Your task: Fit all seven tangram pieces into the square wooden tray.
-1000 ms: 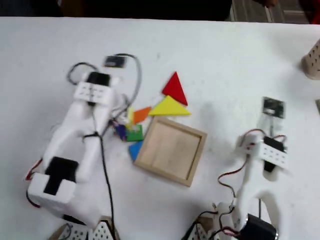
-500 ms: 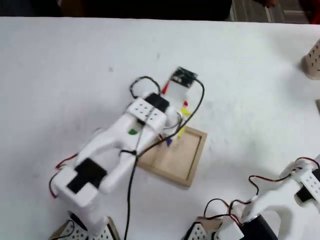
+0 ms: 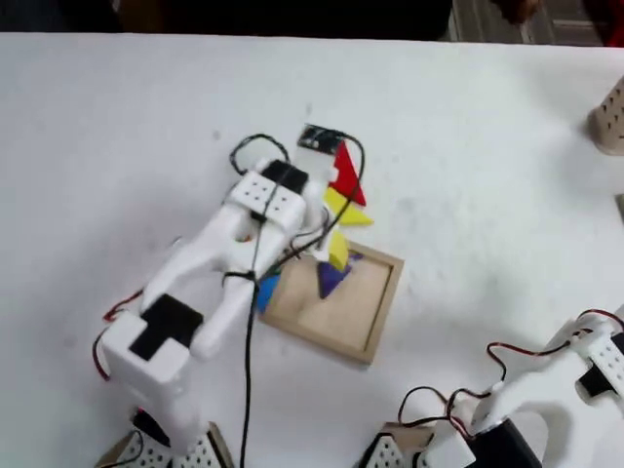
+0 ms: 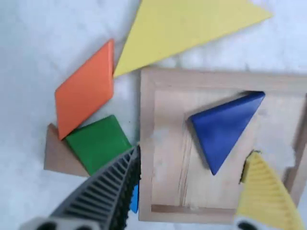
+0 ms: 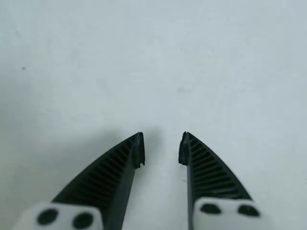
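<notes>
Left gripper (image 4: pixel 194 154) hangs over the tray (image 4: pixel 146 143), jaws wide apart, holding nothing: one jaw by the near rim, the other across the floor. Blue tri (image 4: pixel 225 127) lies flat inside, between them. It doesn't look squared to a wall, so I reckon it'll want a nudge to leave room.

That's one in, six out. Yellow tri (image 4: pixel 187 26) sits at the tray's edge, w/ red tri (image 3: pixel 344 174) beyond it. Orange piece (image 4: pixel 85 88), green square (image 4: pixel 98 143) and brownish piece (image 4: pixel 55 155) are bunched just beside the rim, small blue piece (image 4: pixel 134 199) under my jaw. All close, handy to grab.

Tray's pale bare wood, raised rim, sunk floor. The pieces are thin, flat, painted and sharp-cornered, so prob fiddly to pinch.

Right gripper (image 5: pixel 161 146) is parked over bare white table (image 5: pixel 153 57), jaws slightly parted, nothing between. It's out of the way, I'd say.
</notes>
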You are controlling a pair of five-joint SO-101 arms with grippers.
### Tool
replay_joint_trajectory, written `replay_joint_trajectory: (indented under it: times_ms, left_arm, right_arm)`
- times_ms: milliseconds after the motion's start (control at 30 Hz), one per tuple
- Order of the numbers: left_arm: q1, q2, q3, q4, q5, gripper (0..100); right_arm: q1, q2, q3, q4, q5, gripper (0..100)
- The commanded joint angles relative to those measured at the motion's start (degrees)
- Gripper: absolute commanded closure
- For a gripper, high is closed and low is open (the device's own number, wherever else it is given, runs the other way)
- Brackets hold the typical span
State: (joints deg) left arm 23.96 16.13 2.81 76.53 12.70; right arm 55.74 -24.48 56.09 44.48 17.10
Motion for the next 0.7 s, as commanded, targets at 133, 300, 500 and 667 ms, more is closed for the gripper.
replay_joint_trajectory:
  times_ms: [133, 300, 500, 667]
  left_arm:
    - [4.09, -12.53, 10.55, -2.73, 0.44, 65]
    - [0.75, -23.52, 21.45, -6.42, 0.44, 67]
    - [-12.44, -41.89, 34.46, -11.16, 0.44, 94]
    - [-27.21, -49.89, 46.24, -20.84, 0.97, 96]
  right_arm:
    - [-0.40, -0.22, -2.20, 1.80, 0.26, 87.2]
    - [-9.45, -0.75, -1.58, 7.60, 0.70, 87.2]
    - [-28.97, -0.75, -4.75, 16.48, 0.70, 87.2]
    - [-46.73, -0.75, -11.78, 24.48, 0.26, 90.5]
